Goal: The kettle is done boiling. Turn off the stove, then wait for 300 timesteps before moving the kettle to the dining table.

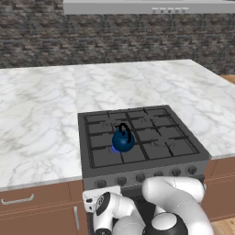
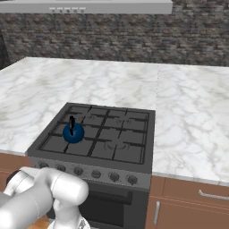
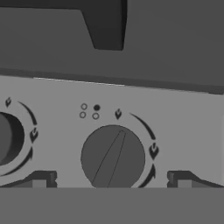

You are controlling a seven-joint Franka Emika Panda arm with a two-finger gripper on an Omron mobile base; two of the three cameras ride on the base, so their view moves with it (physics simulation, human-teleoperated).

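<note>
I've got the kettle [image 1: 123, 140] sitting on the stove [image 1: 179, 148], on the front-left burner grate, upright w/ its black handle arching over the top. From the right base cam it's the same spot, near the left edge of the grates. Marble counter [image 1: 36, 119] runs on both sides of the stove and behind it, stone wall at the back, range hood [image 1: 147, 6] overhead.

Arm is folded low in front of the stove, elbow bulging up by the knob row [image 1: 158, 174]. Hand cam looks straight at the front panel, very close: one round knob [image 3: 113, 157] dead centre, its ridge slanting from lower left to upper right, flame marks arcing round its right side, four small dots above it w/ one filled dark. A second knob [image 3: 8, 138] is cut off at the left edge.

Pincer [image 3: 111, 179] fingertips [image 3: 41, 179] stand wide apart, one each side of the centre knob, not touching it.
</note>
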